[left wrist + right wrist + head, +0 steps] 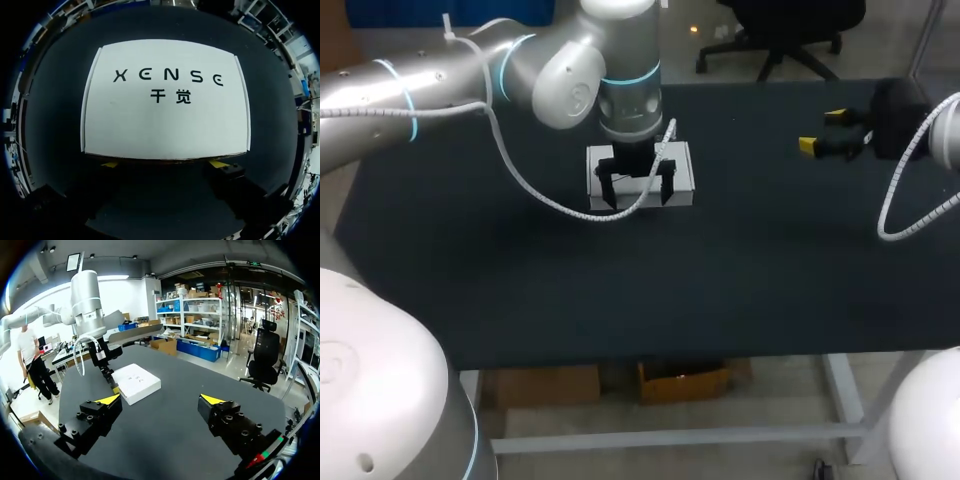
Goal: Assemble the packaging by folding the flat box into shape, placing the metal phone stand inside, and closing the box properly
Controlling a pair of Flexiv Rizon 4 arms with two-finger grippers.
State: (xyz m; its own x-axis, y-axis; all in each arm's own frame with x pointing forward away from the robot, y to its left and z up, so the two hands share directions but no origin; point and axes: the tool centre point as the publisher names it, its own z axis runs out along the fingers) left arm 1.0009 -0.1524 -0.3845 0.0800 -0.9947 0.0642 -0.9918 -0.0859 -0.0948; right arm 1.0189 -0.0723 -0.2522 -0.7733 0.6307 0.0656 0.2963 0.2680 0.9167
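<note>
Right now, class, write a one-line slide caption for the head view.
Left end effector open over the white box; right end effector open and empty at far right.

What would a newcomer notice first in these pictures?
The white box lies closed in the middle of the black table. The left gripper hangs open over its near edge. The right gripper is open far to the right, holding nothing.

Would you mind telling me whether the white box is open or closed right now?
Closed: the white box shows a flat, unbroken lid, with no flap raised in any view. Its contents cannot be seen.
</note>
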